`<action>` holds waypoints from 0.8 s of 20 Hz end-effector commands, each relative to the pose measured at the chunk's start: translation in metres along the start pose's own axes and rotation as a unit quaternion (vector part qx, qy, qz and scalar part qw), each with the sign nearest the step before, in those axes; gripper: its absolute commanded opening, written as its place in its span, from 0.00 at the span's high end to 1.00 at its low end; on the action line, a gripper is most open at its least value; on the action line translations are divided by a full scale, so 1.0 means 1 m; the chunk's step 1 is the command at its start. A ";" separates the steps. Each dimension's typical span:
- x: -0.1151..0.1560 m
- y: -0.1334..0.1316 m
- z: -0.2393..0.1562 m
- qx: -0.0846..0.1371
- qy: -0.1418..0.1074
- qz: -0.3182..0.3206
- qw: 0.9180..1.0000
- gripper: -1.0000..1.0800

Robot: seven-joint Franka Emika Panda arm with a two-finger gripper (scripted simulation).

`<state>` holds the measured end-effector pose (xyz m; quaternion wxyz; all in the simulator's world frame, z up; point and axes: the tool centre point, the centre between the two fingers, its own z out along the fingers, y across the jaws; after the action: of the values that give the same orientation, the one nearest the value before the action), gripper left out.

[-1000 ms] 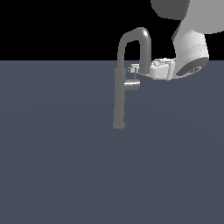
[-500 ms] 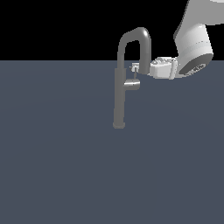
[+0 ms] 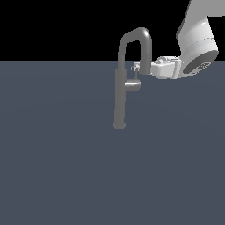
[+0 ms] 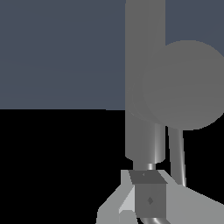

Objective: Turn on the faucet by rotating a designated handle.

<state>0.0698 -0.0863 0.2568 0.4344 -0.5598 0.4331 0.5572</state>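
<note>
One grey faucet stands upright mid-worktop, broad bare surface on all sides. Matte post, high gooseneck. Handle juts from post toward exterior view's right, thin lever rising. Gripper reaches in from exterior view's right at lever top; jaws' state unclear.

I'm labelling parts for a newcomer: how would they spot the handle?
Find the tall grey faucet standing on the floor. Partway up its post, a short horizontal stub juts toward the arm: the handle, about as thick as the spout's nozzle, with a thin lever rising.
</note>
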 end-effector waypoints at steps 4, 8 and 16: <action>0.000 0.011 0.000 -0.001 -0.001 0.001 1.000 1.00; -0.001 0.020 0.000 -0.001 -0.001 0.001 1.000 1.00; -0.003 0.028 0.000 0.000 0.001 -0.003 1.000 1.00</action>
<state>0.0423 -0.0932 0.2596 0.4355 -0.5619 0.4320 0.5549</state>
